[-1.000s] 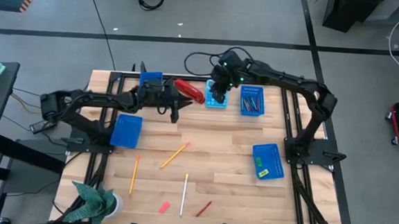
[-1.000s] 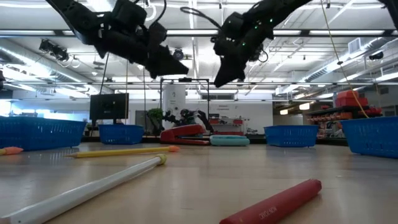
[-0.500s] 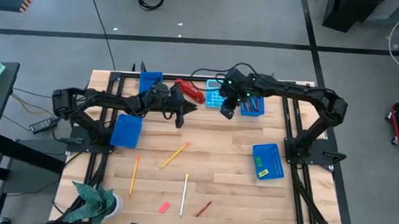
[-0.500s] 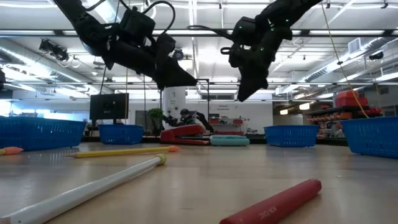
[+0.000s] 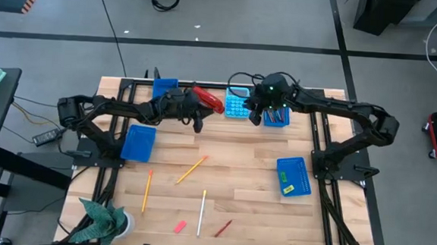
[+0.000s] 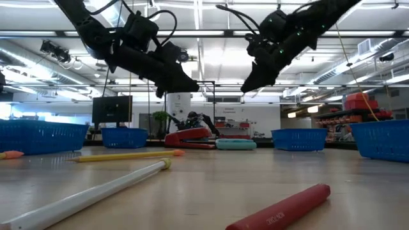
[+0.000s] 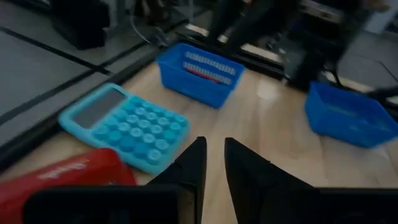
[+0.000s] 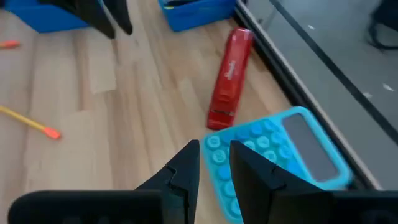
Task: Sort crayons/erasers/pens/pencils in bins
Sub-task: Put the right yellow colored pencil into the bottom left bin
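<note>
My left gripper (image 5: 198, 123) (image 7: 214, 142) hangs open above the bare wood, just in front of the red stapler (image 5: 207, 98), with nothing between its fingers. My right gripper (image 5: 254, 117) (image 8: 214, 144) hangs open over the near edge of the light-blue calculator (image 5: 237, 106), also holding nothing. Two orange pencils (image 5: 191, 169) (image 5: 147, 190), a white pencil (image 5: 202, 211), a red crayon (image 5: 223, 228) and a pink eraser (image 5: 179, 227) lie flat on the near half of the table. Blue bins stand at the far left (image 5: 165, 86), left (image 5: 139, 142), far right (image 5: 276, 111) and right (image 5: 293, 176).
The far-right bin (image 7: 202, 71) holds some sticks, one of them red; the right bin holds a yellow eraser (image 5: 288, 190). A green plant (image 5: 102, 220) stands at the near left corner. Black frame rails run along the table's left and right sides.
My right gripper has drawn away from over the calculator toward the table's right and near side and has sunk somewhat, its fingers tipping more level. My left gripper has sunk a little and rolled slightly about its own axis. Nothing on the table has moved.
</note>
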You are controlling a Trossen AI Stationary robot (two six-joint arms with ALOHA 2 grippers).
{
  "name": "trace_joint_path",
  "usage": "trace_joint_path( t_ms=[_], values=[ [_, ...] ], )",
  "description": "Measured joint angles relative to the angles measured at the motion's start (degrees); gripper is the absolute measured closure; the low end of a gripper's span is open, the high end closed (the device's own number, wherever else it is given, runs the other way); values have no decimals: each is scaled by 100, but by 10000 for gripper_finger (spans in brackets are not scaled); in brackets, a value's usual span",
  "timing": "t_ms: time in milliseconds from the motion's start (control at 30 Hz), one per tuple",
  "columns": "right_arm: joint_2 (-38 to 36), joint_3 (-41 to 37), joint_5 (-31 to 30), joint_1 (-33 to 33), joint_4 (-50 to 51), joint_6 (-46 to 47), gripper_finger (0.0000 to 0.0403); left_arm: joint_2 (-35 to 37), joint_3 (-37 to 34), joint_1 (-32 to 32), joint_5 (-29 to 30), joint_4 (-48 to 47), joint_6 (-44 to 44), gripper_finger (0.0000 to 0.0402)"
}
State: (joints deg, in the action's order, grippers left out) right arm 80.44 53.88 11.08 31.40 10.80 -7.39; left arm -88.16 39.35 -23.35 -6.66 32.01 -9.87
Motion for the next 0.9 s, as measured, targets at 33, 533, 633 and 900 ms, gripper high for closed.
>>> trace_joint_path(
  t_ms=[33, 533, 633, 900],
  values=[
    [0, -137, 165, 39, -207, -7, 308, 2, 0, 37, -27, -77, -18, 332],
    [27, -1120, 981, -175, -2407, -126, 315, 2, 2076, 855, 302, -5761, -420, 285],
    [60, -1120, 981, -293, -2213, 39, 315, 2, 2230, 1063, 235, -6014, -819, 283],
    [234, -1125, 983, -590, -2122, -325, 315, 2, 2310, 1398, 121, -6035, -1344, 293]
  ],
)
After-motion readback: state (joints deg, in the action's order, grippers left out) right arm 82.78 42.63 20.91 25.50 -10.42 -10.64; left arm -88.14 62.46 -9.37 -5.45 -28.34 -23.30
